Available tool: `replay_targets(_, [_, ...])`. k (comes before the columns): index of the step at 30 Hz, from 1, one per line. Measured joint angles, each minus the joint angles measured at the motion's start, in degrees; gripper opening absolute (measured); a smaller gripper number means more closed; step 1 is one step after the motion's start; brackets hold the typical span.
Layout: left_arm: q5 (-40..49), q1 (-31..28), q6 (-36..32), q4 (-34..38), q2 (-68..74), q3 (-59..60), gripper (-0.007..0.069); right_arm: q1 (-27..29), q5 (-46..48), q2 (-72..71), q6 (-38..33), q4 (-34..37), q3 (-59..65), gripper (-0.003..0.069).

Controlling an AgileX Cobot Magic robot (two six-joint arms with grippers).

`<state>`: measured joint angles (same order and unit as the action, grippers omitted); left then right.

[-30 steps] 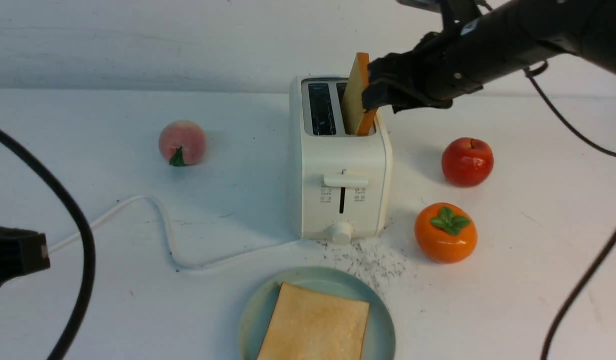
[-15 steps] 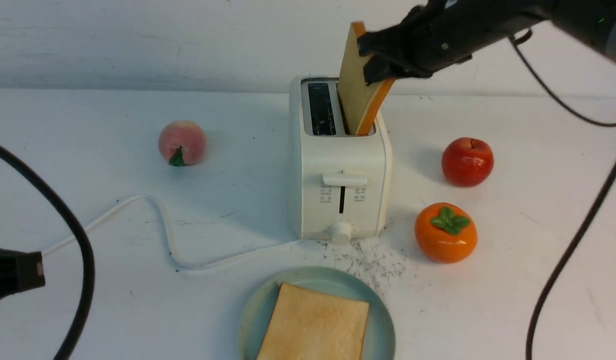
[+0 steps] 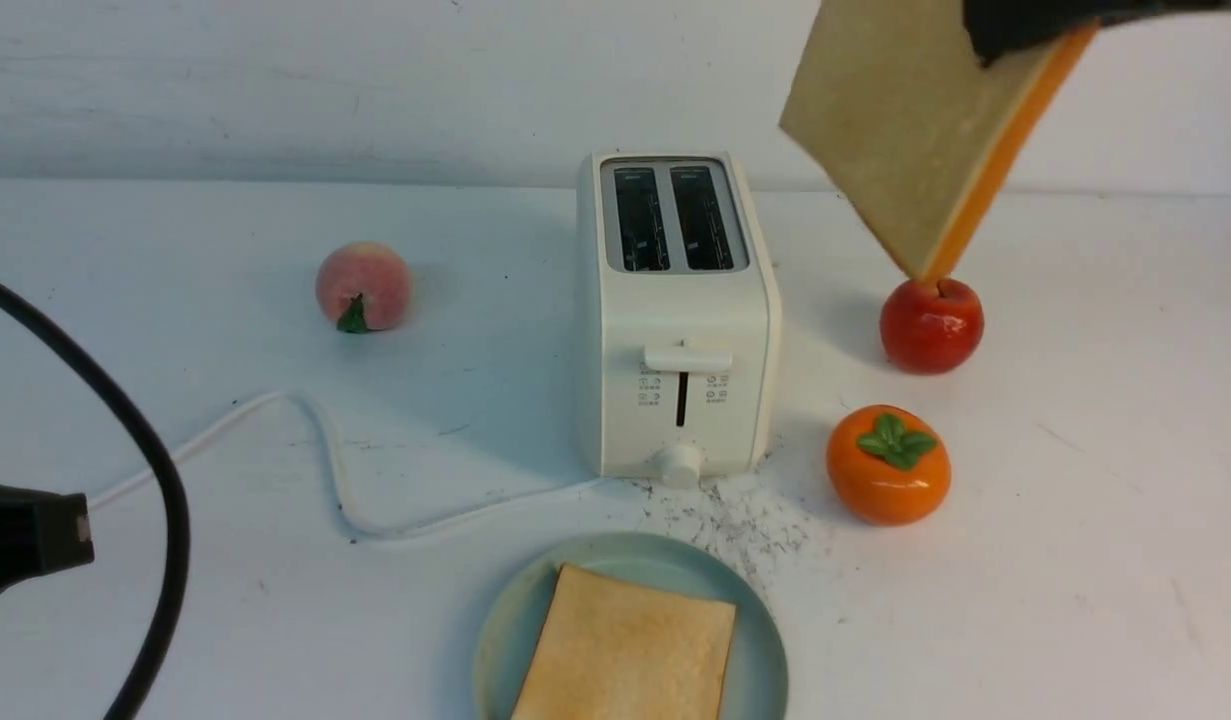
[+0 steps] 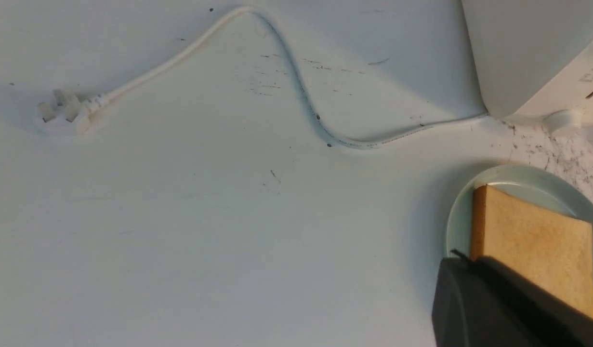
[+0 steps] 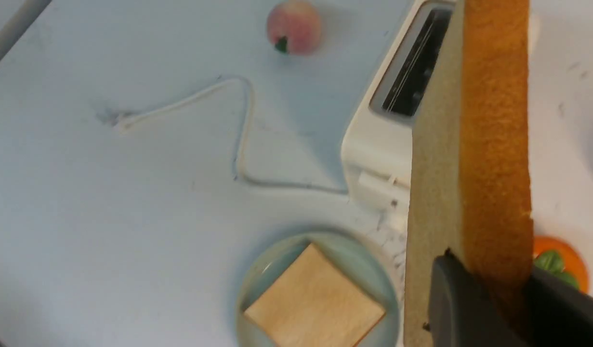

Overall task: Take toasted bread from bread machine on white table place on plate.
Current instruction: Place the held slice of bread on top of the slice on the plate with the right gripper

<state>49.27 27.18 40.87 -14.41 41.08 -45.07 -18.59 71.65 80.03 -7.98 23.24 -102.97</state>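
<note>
Your right claw (image 5: 491, 279) is pinching one slice of toasted bread (image 3: 910, 130) by its edge, high in the upper right of the front picture. The bread machine (image 3: 675, 330) in the middle has both slots empty. Bring the slice slowly to the plate (image 3: 500, 620) at the bottom middle, passing above the orange fruit (image 3: 888, 465). Tip it flat, lower it onto the other slice (image 3: 630, 650), then let go. Your left claw (image 4: 498, 308) waits at the far left. I cannot tell if it is spread.
</note>
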Motion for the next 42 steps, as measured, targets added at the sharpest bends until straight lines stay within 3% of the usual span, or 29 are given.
replay_targets(8, [-0.2,0.0,0.0,0.9,0.0,0.0,-0.0014,0.0,-14.0,-11.7,-1.0,10.2,33.5,0.0089])
replay_targets(11, [-0.2,0.0,0.0,1.1,0.0,0.0,-0.0014,0.0,-23.1,-12.4,-7.3,20.9,48.4,0.0089])
replay_targets(14, [-0.2,0.0,0.0,1.1,0.0,0.0,-0.0014,0.0,-28.9,-11.1,-15.4,32.1,55.7,0.0089])
replay_targets(17, [-0.7,0.0,0.0,1.1,0.0,0.0,-0.0014,-0.1,-32.1,-9.2,-25.0,43.9,58.6,0.0089])
replay_targets(18, [-0.8,0.0,0.0,1.1,0.0,0.0,-0.0014,-0.1,-32.3,-9.0,-25.7,44.7,58.7,0.0089])
replay_targets(19, [-1.1,0.0,0.0,1.1,0.0,0.0,-0.0014,-1.1,-33.8,-7.4,-31.8,51.2,59.1,0.0089])
replay_targets(20, [-1.2,0.0,0.0,1.1,0.0,0.0,-0.0014,-1.1,-33.9,-7.3,-32.4,51.9,59.1,0.0089])
replay_targets(22, [-1.4,0.0,0.0,1.1,0.0,0.0,-0.0014,-3.8,-36.1,-4.4,-40.2,59.8,59.1,0.0089])
replay_targets(27, [-1.4,0.0,0.0,1.1,0.0,0.0,-0.0014,-9.2,-41.7,1.5,-48.6,68.7,59.1,0.0089])
replay_targets(31, [-1.4,0.0,0.0,1.1,0.0,0.0,-0.0014,-11.7,-45.4,5.5,-52.9,73.3,59.1,0.0089])
replay_targets(42, [-1.3,0.0,0.0,1.1,0.0,0.0,-0.0014,-12.0,-47.6,11.9,-58.2,75.6,59.1,0.0089])
